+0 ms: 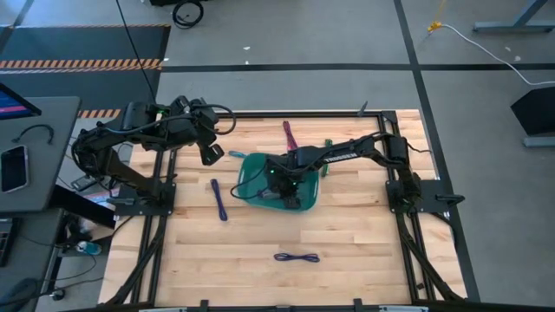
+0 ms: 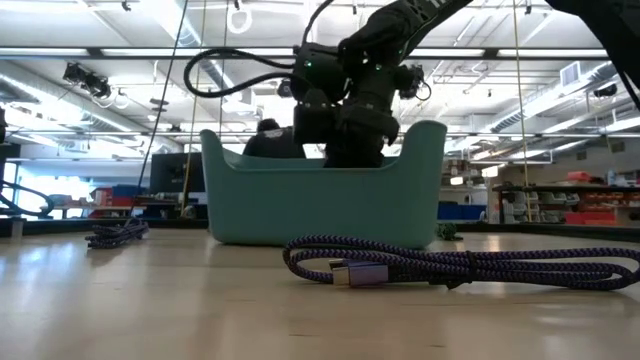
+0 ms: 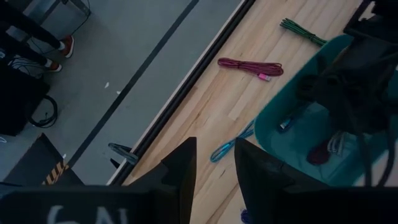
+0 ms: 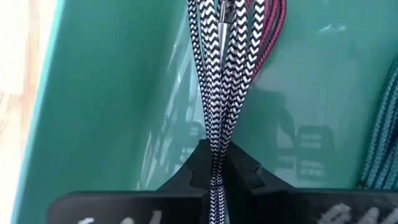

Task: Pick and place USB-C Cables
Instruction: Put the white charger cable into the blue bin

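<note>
Right gripper (image 4: 214, 163), jaws clamped on a black-and-white braided cable (image 4: 217, 81), hangs inside the teal bin (image 1: 251, 169) to deposit it; left gripper (image 3: 214, 165), jaws parted and empty, waits near the table (image 1: 347, 234) edge.

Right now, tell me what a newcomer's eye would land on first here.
The teal bin at mid-table, with the right gripper lowered inside it, shut on a black-and-white braided cable. Next, the purple cable lying on the wood close to the low camera. The left gripper hovers beyond the bin's side, open and empty.
</note>
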